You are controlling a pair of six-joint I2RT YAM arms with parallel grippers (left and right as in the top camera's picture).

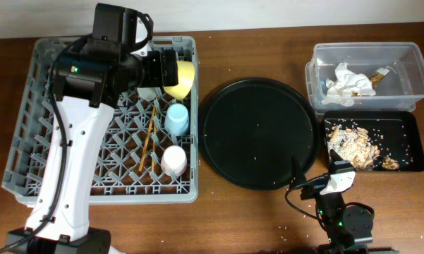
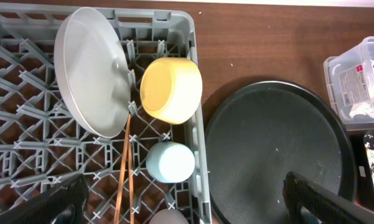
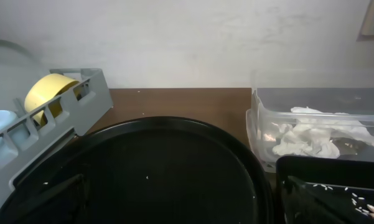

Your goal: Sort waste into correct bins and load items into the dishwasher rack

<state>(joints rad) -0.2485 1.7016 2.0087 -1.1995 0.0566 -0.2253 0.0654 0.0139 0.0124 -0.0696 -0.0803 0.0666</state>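
The grey dishwasher rack holds a white plate on edge, a yellow bowl, a light blue cup, a small white cup and wooden chopsticks. My left gripper hangs open above the rack's right side, over the cups, with nothing in it. White tissues and a gold-brown wrapper lie in the clear tub. Tan food scraps fill the left of the shallow black tray. My right gripper is open and empty, low at the table's front edge.
A large round black tray with a few white crumbs sits between the rack and the bins. Crumbs dot the brown table. My left arm crosses the rack's left half and hides the plate from above.
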